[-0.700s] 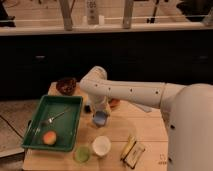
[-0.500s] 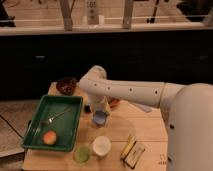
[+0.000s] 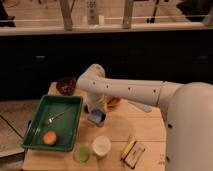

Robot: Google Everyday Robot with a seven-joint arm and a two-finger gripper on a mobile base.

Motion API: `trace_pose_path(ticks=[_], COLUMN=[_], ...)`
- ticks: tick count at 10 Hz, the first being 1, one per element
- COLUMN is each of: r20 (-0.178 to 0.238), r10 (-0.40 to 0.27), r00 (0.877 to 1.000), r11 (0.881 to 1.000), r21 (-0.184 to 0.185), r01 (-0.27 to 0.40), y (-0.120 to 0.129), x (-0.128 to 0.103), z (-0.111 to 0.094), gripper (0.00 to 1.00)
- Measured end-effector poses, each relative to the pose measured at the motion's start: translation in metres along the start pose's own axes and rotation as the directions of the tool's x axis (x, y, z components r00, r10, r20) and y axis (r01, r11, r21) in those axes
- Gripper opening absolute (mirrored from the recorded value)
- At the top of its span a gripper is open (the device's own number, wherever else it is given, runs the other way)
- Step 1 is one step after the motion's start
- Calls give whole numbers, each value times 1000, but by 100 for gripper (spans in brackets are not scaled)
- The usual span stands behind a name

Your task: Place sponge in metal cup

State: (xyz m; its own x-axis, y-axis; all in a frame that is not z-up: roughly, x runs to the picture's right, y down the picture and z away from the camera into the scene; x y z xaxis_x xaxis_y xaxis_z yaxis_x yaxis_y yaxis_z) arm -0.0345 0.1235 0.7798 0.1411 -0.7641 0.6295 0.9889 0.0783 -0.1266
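The arm reaches in from the right, and its hand (image 3: pixel 97 107) hangs straight down over the middle of the counter (image 3: pixel 147 126), just right of the green tray (image 3: pixel 31 134). Directly beneath it the light-blue sponge (image 3: pixel 95 116) sits at the mouth of the metal cup (image 3: pixel 94 122), a line-up that suits a straight drop. I cannot tell whether the hand grips the sponge or has let go. The white cup (image 3: pixel 101 146) and green cup (image 3: pixel 82 153) stand nearer, apart from it.
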Motion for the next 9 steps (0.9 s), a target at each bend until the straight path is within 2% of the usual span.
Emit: trace_pose_path(ticks=[9], r20=[20], r10=[-6], r00=[1000], r11=[1000], r21=[-2], r01=[6], y=[3], x=[6], z=[1], gripper=[80])
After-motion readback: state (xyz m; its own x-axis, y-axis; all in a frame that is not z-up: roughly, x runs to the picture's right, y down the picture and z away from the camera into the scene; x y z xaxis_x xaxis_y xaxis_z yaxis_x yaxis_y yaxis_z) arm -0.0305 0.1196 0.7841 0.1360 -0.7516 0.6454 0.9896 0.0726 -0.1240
